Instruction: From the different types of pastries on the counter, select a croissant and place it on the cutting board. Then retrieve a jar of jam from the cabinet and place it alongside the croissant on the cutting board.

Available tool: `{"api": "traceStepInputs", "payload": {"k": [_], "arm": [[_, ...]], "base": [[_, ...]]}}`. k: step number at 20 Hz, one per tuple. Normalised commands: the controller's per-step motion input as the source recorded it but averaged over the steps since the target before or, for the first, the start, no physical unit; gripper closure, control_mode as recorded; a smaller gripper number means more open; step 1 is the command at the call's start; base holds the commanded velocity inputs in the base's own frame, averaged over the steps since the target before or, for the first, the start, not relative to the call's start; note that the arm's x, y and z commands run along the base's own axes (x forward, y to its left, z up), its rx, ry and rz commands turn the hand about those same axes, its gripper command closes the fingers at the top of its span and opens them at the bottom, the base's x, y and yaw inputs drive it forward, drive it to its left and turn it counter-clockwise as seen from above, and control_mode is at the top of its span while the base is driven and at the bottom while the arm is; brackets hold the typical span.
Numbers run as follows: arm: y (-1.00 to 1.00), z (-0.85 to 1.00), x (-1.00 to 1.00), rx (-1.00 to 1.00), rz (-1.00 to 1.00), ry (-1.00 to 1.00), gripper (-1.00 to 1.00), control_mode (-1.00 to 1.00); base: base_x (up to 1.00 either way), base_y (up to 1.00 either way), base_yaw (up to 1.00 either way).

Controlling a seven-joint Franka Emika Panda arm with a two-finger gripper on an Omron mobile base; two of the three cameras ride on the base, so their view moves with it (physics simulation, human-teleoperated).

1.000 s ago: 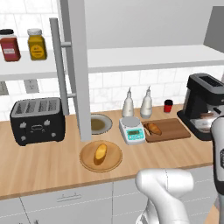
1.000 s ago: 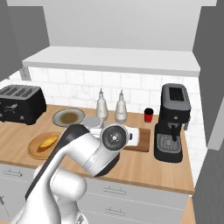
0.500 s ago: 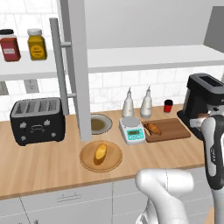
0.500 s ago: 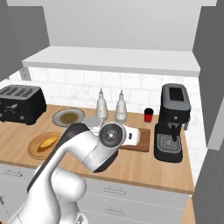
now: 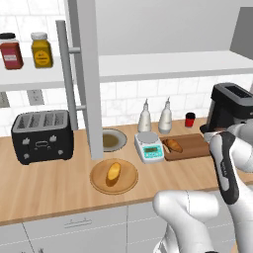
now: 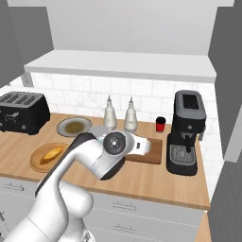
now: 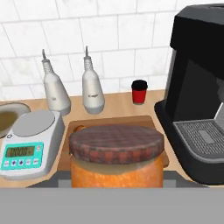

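The jar of jam (image 7: pixel 116 164), squat and orange with a dark brown checked lid, sits right in front of the hand camera, and my gripper (image 5: pixel 211 132) is shut on it; the fingers are hidden behind the jar. It hangs just above the near edge of the dark cutting board (image 7: pixel 113 120) (image 5: pixel 195 148). On the board's left part lies the dark orange-brown croissant (image 5: pixel 173 145). A paler loaf (image 5: pixel 114 172) rests on the round wooden plate (image 5: pixel 129 184), left of the board. The cabinet door (image 5: pixel 89 74) stands open edge-on.
A black coffee machine (image 7: pixel 197 87) stands close on the right of the board. To the board's left is a white scale (image 7: pixel 26 144), with two bottles (image 7: pixel 92 94) and a red cup (image 7: pixel 139 92) behind. A toaster (image 5: pixel 42 136) is far left. Red (image 5: pixel 11 51) and yellow (image 5: pixel 41 50) jars stand on the cabinet shelf.
The forearm has swung in from the right edge of the left base view toward the cutting board. Croissant, loaf and counter items have stayed put.
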Motion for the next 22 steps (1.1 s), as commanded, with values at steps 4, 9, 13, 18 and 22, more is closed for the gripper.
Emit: {"api": "traceStepInputs", "payload": {"k": [4,9,13,18,22], "arm": [[-0.07,-0.34,0.23,0.00,-0.08,0.05,1.00,-1.00],[-0.05,-0.21,0.07,0.00,-0.07,0.01,1.00,-1.00],[0.00,0.00,0.21,0.00,-0.05,0.00,1.00,-1.00],[0.00,-0.01,0.14,-0.03,0.00,-0.04,1.00,-1.00],[0.00,-0.05,0.04,-0.01,0.00,-0.02,1.00,-1.00]], "base": [[0.00,0.00,0.00],[0.00,0.00,0.00],[0.00,0.00,0.00],[0.00,0.00,0.00],[0.00,0.00,0.00]]}}
